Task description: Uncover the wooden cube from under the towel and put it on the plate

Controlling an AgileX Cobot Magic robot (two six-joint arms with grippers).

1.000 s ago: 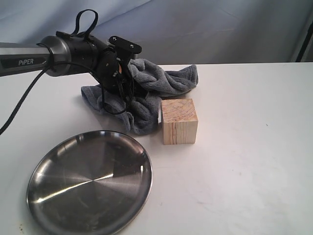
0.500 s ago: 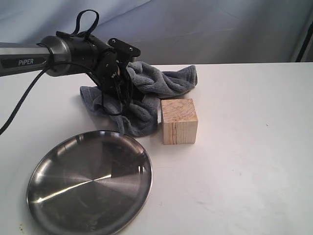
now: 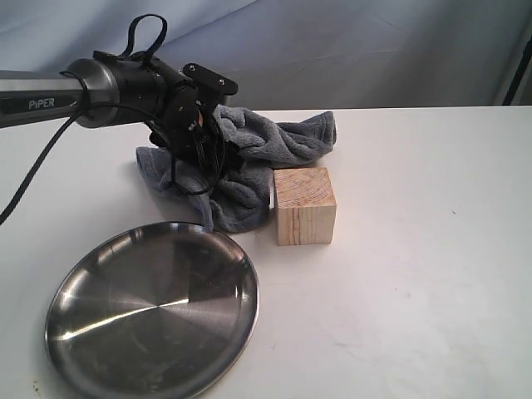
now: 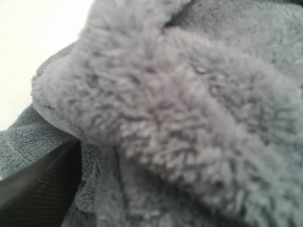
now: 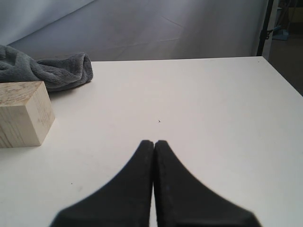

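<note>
Arm (image 3: pixel 91 91) by towel (image 3: pixel 274 137) reads, seemingly, "PiPER".

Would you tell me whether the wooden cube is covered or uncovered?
Uncovered: the wooden cube stands bare on the table, the bunched towel beside it.

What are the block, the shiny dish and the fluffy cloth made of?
The wooden cube looks like pale, unpainted wood: grain lines run down its sides and curved rings show on top. The plate looks like polished metal, probably steel, because it mirrors the light in bright streaks. The towel looks like soft grey-blue fleece, and its pile is fuzzy up close.
</note>
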